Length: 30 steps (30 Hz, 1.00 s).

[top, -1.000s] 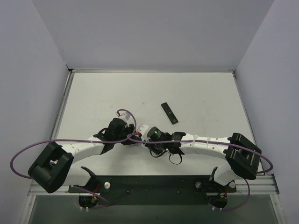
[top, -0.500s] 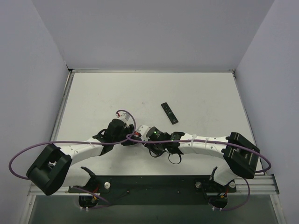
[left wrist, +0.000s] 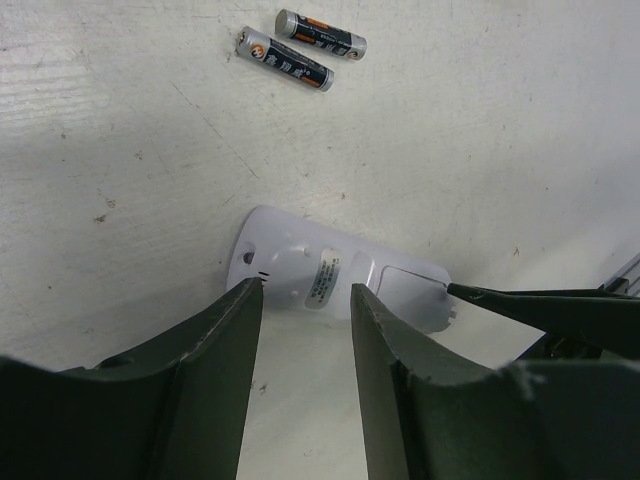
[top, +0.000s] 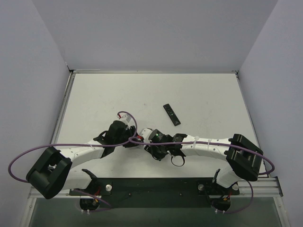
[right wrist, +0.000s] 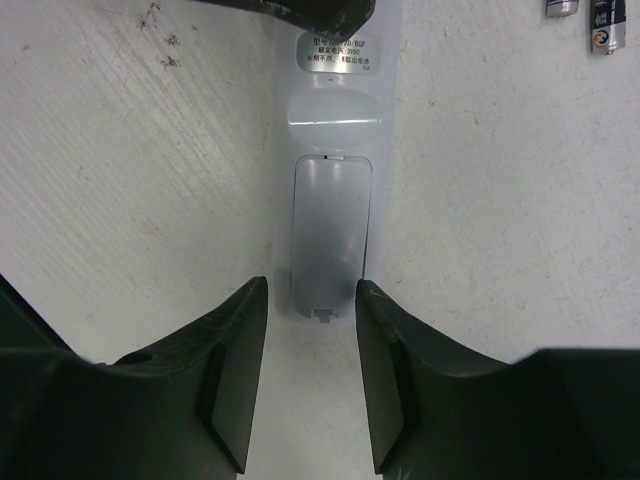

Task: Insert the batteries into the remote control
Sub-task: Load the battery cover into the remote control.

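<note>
1. Two arms reach in over the white worktop (top: 94,94) and meet near its front middle. Their wrists crowd the spot, so the top view hides most of what lies under them.
2. Remote control (right wrist: 335,200) lies flat on the worktop, plain back up, between the two claws. Battery cover (right wrist: 330,235) is shut, with its latch tab at the end nearest the right claw, and a small label (right wrist: 338,52) sits past it.
3. Left claw (left wrist: 305,290): fingers apart, set at the rounded end of the remote control, clamped on nothing. Cannot tell if a tip touches the shell.
4. Right claw (right wrist: 311,288): fingers apart, straddling the cover end, gripping nothing.
5. Black remote (top: 172,114) lies further back, apart from the work.
6. Batteries (left wrist: 285,60), two in view, lie side by side on the worktop just beyond the remote control, both loose.
7. Handling, my read: the remote control looks light, stiff and smooth, so it is likely to skate when pushed. Pin it by the long edges, clear of the cover. The cover tab looks thin, so slide it and do not pry. The cells are round and slick and will roll. Pinch each one mid-barrel.
</note>
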Tool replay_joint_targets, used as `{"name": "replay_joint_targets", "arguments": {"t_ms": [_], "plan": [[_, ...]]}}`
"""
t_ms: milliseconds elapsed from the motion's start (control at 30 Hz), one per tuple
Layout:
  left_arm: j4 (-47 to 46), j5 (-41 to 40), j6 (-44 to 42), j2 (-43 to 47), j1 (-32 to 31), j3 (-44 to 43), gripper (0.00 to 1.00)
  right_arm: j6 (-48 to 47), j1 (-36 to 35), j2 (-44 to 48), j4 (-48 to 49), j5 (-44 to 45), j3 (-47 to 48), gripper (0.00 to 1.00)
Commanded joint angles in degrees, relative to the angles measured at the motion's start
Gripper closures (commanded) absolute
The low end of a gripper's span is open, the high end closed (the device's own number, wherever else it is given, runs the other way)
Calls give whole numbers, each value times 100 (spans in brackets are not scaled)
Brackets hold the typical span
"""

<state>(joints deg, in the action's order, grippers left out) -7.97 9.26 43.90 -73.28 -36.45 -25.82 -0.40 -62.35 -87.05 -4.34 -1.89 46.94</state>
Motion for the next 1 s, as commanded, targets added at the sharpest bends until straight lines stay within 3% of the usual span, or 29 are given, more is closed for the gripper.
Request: {"name": "replay_joint_targets", "arguments": {"t_ms": [0,200,333,633,967], "plan": [[-214,-11,40,182,-29,-10,50,32,-23,3,-199,-48,131,63],[-153,-47,31,235,-29,-10,49,225,3,345,-366,-39,202,51],[-13,-169,-48,287,-29,-45,48,435,170,785,-532,-109,158,48],[348,-460,-408,200,-20,-300,45,1455,1101,1216,-420,-1190,-334,53],[357,-451,-514,-160,-29,-502,44,1508,1225,549,-76,-1507,-352,65]]}}
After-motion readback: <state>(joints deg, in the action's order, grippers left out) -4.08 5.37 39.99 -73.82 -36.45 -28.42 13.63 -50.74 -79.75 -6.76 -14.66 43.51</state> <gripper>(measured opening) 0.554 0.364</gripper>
